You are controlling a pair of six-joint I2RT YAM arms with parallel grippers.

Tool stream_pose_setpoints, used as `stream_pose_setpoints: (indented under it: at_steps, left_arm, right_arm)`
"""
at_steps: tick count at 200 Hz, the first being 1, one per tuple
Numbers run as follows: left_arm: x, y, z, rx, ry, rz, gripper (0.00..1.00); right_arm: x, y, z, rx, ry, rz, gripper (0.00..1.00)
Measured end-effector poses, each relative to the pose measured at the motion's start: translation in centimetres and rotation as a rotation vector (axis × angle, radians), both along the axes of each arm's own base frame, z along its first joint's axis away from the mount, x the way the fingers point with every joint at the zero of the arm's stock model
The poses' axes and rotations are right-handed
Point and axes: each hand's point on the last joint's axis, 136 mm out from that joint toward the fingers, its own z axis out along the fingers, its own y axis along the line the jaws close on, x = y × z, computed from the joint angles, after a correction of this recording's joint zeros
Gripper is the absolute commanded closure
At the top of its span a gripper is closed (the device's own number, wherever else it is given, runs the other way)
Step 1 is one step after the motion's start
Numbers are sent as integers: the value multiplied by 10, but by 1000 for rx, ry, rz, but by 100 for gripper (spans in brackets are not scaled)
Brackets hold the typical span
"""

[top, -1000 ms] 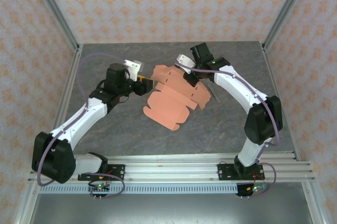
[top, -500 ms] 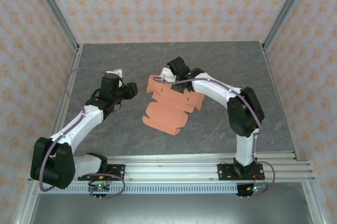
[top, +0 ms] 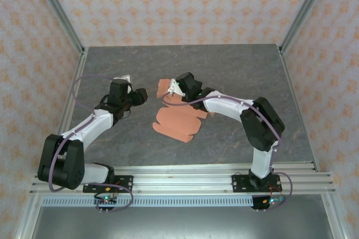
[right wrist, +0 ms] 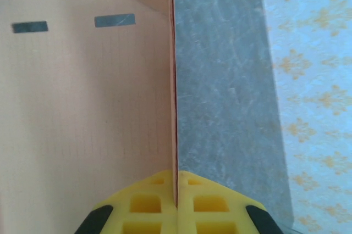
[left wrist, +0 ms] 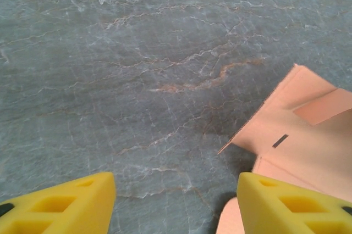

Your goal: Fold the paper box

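Observation:
The paper box [top: 176, 120] is a salmon-orange die-cut sheet, partly folded over itself, lying mid-table. My right gripper [top: 175, 88] is shut on the sheet's far edge; in the right wrist view the thin card [right wrist: 88, 107] stands edge-on between the yellow fingers [right wrist: 148, 201], with two dark slots near the top. My left gripper [top: 140, 95] hovers just left of the sheet, open with bare table between its fingers. The left wrist view shows a raised corner of the paper box [left wrist: 297, 129] by the right-hand finger [left wrist: 286, 201].
The grey marbled table [top: 235, 70] is enclosed by patterned walls and aluminium posts [top: 59, 17]. A metal rail [top: 185, 171] carrying both arm bases runs along the near edge.
The right gripper has carried the sheet's far edge leftward and folded it over, so the sheet looks smaller. The left gripper moved leftward and down, and still stands open.

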Motion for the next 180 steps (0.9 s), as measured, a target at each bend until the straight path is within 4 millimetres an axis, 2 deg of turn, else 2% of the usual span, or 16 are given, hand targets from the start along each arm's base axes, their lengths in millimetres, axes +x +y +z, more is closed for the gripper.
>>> stream_pose_setpoints:
  at_steps: [31,50,91,145,180]
  left_arm:
    - [6,-4,-10,-16,9,-10,39]
    - [8,-5,-12,-23,12,-5,39]
    - [11,-5,-12,-36,4,4,39]
    - [11,-5,-12,-39,4,7,39]
    - [12,-5,-11,-38,1,7,39]
  right_arm:
    - [4,-1,28,28,-97,8,100]
    - [6,-2,38,34,-156,9,100]
    - [1,-4,30,-16,-225,22,100]
    - [-4,6,35,-45,-339,40,100]
    - [-12,9,17,-80,-357,53,100]
